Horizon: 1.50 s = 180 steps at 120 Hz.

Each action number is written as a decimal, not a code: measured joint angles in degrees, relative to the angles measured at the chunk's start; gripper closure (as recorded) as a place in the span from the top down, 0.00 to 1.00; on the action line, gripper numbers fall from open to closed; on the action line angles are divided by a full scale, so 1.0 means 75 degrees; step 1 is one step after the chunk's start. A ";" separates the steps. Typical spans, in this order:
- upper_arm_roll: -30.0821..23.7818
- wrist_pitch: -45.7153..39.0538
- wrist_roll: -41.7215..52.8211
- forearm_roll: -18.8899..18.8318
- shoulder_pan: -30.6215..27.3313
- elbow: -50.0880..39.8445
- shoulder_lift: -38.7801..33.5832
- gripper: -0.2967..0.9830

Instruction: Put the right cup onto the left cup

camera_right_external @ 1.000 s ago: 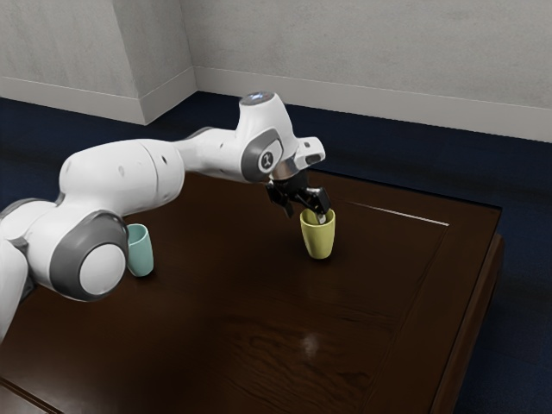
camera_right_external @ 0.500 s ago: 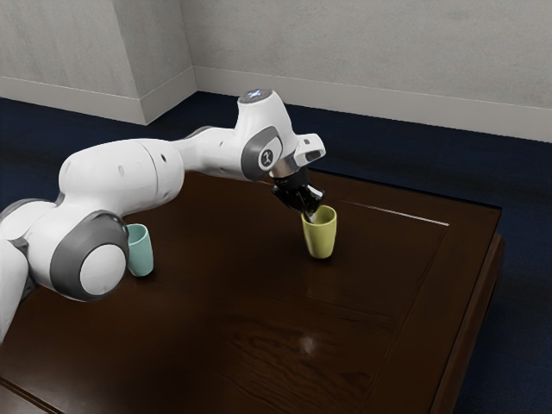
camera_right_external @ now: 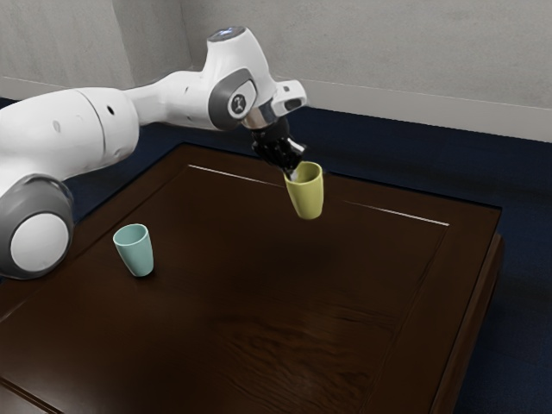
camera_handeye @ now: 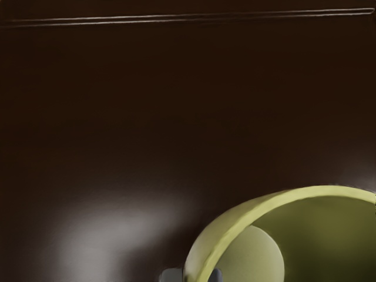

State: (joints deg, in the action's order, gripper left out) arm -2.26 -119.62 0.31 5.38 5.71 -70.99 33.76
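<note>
Presently: one yellow cup (camera_right_external: 304, 193), mouth up, long axis near upright with a slight tilt, raised above the worktop (camera_right_external: 259, 310). It hangs below the end effector (camera_right_external: 294, 175), offset toward the exterior view's right; its goal, one teal cup (camera_right_external: 135, 252), stands well apart toward that view's left, and lower. End effector: closed to the thickness of the cup wall, one fingertip inside the rim, one outside. Carriage across to the teal cup, then lowering, seems due.
</note>
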 joint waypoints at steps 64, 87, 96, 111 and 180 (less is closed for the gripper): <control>0.0536 0.0131 -0.0023 -0.0115 -0.0026 -0.2198 -0.1871 0.15; 0.0922 0.0161 -0.0022 -0.0238 -0.0034 -0.2555 -0.2153 0.15; 0.1082 0.0178 -0.0004 -0.0252 -0.0032 -0.2639 -0.2201 0.15; 0.1310 0.0197 0.0036 -0.0262 -0.0031 -0.2839 -0.2310 0.15; 0.2434 0.0170 0.0250 -0.0313 -0.0039 -0.4368 -0.3415 0.15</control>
State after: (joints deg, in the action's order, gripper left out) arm 15.99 -118.35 2.18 3.03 5.42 -103.75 8.14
